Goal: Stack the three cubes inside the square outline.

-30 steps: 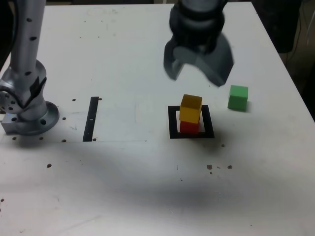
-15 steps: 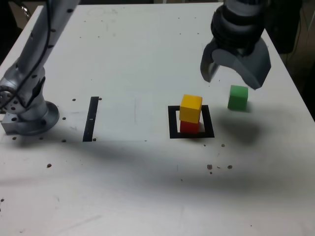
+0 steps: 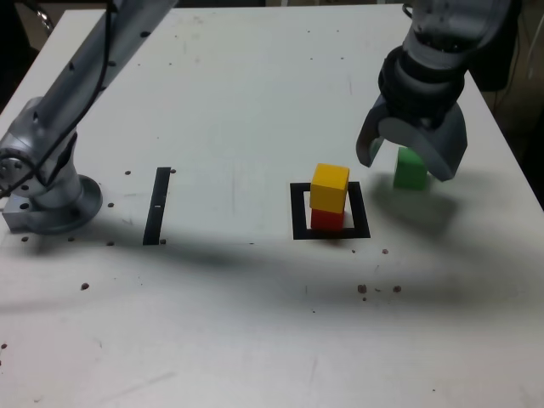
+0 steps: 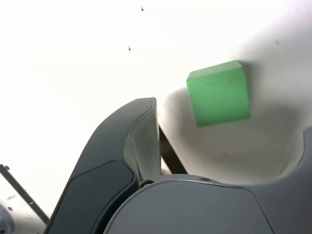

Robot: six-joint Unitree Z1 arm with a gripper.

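One green cube (image 3: 411, 169) upright beneath spread pincer (image 3: 410, 155).

I'm looking down at a white table (image 3: 229, 93), its surface speckled with small dark spots. Taking the square outline (image 3: 331, 212) as my landmark: the red cube (image 3: 327, 219) sits on the table inside it. The green cube (image 3: 410, 169) rests just off its corner, toward the exterior view's right. A straight black strip (image 3: 156, 205) lies well apart on the exterior view's left, and the arm's base (image 3: 47, 204) stands beyond that.
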